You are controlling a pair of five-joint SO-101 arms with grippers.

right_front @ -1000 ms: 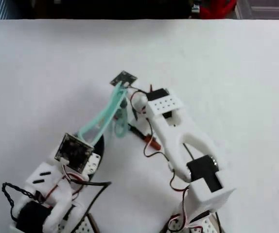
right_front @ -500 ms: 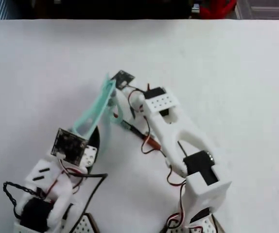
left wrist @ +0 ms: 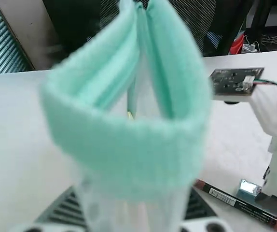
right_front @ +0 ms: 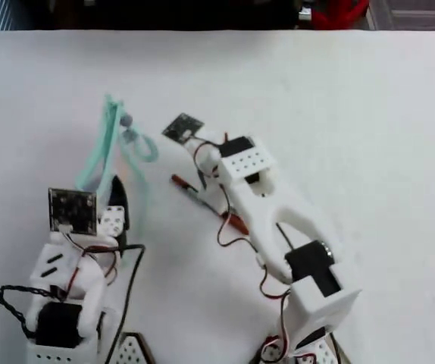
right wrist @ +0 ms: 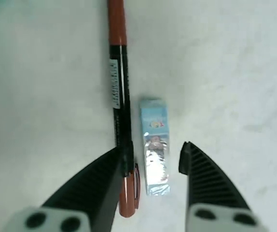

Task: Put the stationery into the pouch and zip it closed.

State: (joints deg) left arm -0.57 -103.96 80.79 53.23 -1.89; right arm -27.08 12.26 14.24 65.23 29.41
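The left hand (right_front: 116, 201) is clamped on one end of the mint pouch (right_front: 108, 144), which slants up off the counter (right_front: 369, 114), its mouth seemingly agape. Farther out, the right hand (right wrist: 152, 150) hangs spread over a red-brown pen (right wrist: 117, 72) and a small blue block (right wrist: 154, 121), probably an eraser. Loading seems in hand: next, that hand must lower, close on one item and carry it to the mouth.

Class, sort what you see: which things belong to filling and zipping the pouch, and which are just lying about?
For the job:
pouch
pen
eraser

Just lying about:
red object at the back
window blinds
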